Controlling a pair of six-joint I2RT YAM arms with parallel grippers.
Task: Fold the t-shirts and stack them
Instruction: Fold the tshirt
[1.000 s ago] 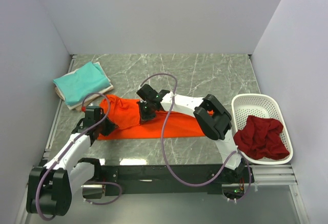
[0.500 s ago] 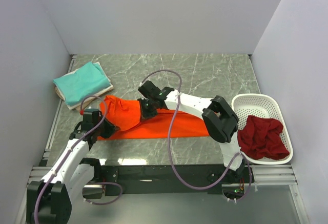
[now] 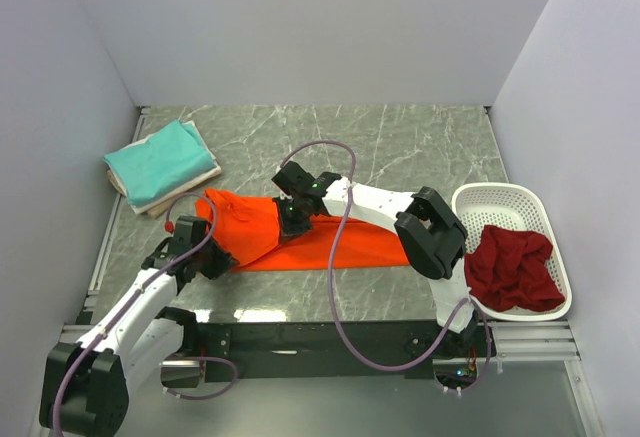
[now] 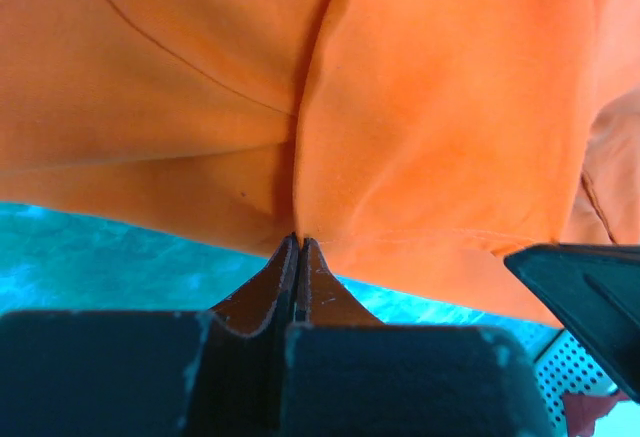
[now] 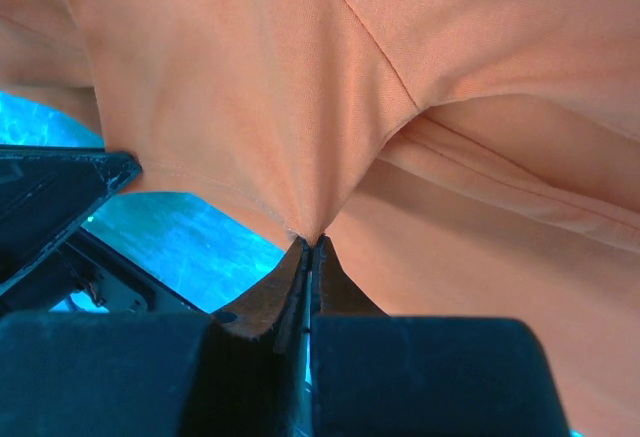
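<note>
- Across the table [image 3: 400,147], seen from above: orange t-shirt [image 3: 345,245], lying as a long band from 9 o'clock toward 3 o'clock, with the 9 o'clock end lifted and doubled over.
- At 3 to 4 o'clock, by the table's edge: white basket [image 3: 500,195], holding a crumpled, unfolded dark red t-shirt [image 3: 512,267].
- At 10 o'clock, close beside the orange cloth: teal t-shirt [image 3: 160,157], folded flat on top of a folded cream t-shirt [image 3: 196,183].
- At the table's 8 o'clock, left gripper [image 4: 298,245]: clamped tight on a hem fold of the orange fabric, jaws pressed together with cloth between.
- Near the table's centre, right gripper [image 5: 312,242]: likewise pinched closed, on a raised peak of the same orange fabric.
- Step in hand, judging by the raised end: folding the orange shirt crosswise, 9 o'clock end toward 3 o'clock.
- Next, probably: let go of both pinched points close to where they are now, then close the left gripper again.
- Count: one table, one orange shirt, one basket, one dark red heap (single shirt or several, impossible to tell), one teal, one cream, two grippers.
</note>
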